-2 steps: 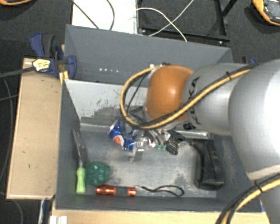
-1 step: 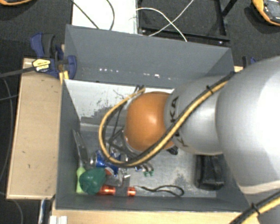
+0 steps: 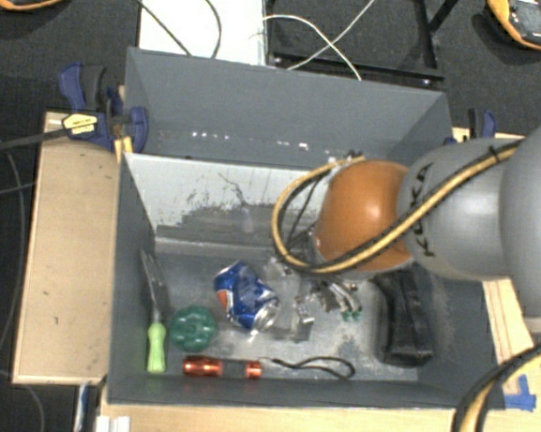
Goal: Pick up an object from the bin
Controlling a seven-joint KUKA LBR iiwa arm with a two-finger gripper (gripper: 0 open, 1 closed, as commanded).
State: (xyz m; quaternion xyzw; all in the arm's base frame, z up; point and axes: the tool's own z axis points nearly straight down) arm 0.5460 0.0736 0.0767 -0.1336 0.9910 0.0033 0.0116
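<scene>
Filling most of the frame, the grey bin [image 3: 260, 115] holds five loose things on its floor. The arm [image 3: 497, 211] comes in from the right, its orange cover [image 3: 365, 214] at the centre. Below the cover the tool [image 3: 307, 310] hangs low over the floor, lower middle of the frame. I cannot tell whether it is spread or pressed together.

Counted by size:
- one black block [image 3: 407, 321], lower right
- one crushed blue can [image 3: 244, 297], just left of the tool and perhaps touching it
- one green-handled implement [image 3: 155, 318], lower left
- one green round knob [image 3: 192, 328] beside it
- one copper-coloured torch with a dark middle along the bottom wall, its black cord looped below the tool

The can looks the likeliest pick. Its crumpled, uneven sides could slip from a squeeze, or the tool could push it aside towards the knob. The cord lies near enough to snag on a lift.
</scene>
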